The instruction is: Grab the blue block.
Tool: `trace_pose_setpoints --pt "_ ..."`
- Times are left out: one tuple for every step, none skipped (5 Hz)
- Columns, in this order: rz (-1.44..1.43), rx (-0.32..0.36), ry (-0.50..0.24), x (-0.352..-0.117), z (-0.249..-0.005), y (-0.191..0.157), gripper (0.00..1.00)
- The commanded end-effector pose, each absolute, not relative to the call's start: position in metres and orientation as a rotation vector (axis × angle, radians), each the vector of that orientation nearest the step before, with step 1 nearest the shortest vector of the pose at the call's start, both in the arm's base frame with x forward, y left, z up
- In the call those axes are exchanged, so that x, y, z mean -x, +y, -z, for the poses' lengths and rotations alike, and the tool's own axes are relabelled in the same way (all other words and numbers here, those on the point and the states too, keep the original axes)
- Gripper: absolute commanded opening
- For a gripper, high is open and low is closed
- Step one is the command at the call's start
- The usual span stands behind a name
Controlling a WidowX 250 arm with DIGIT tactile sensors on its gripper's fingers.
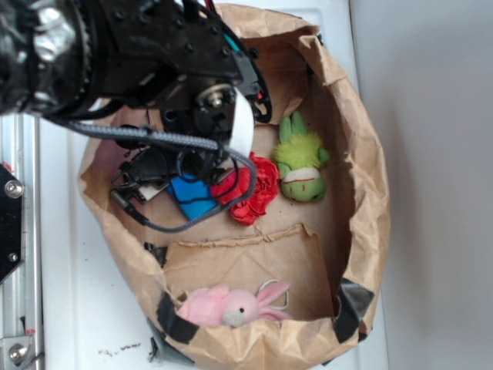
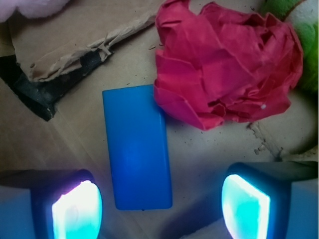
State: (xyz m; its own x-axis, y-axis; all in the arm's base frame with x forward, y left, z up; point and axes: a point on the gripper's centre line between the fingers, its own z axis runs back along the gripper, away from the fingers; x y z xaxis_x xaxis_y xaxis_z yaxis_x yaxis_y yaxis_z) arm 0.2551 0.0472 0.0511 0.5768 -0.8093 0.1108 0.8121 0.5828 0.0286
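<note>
The gripper [image 2: 162, 204] was wide open and held nothing; the blue block [image 2: 138, 148] lay flat between its fingers, touching neither. The block looked stiff, light and smooth, so its long sides seemed best to pinch. Just beyond, the red flower [image 2: 227, 64] touched its corner.
</note>
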Motion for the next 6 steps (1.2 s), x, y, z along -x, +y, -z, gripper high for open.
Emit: trace_pose_setpoints --pt "0.955 -0.057 -0.220 -0.247 -0.039 0.029 1.00" --pt "0.958 -0.086 -0.214 -0.238 -0.030 0.022 1.00" --pt "0.941 -0.087 -0.198 -0.242 -0.027 0.020 1.00" --pt "0.944 -0.091 -0.180 -0.246 -0.024 0.017 1.00" --pt "0.971 -0.118 -0.156 -0.237 -0.015 0.008 1.00" --pt "0.972 -0.130 -0.156 -0.240 -0.008 0.006 1.00"
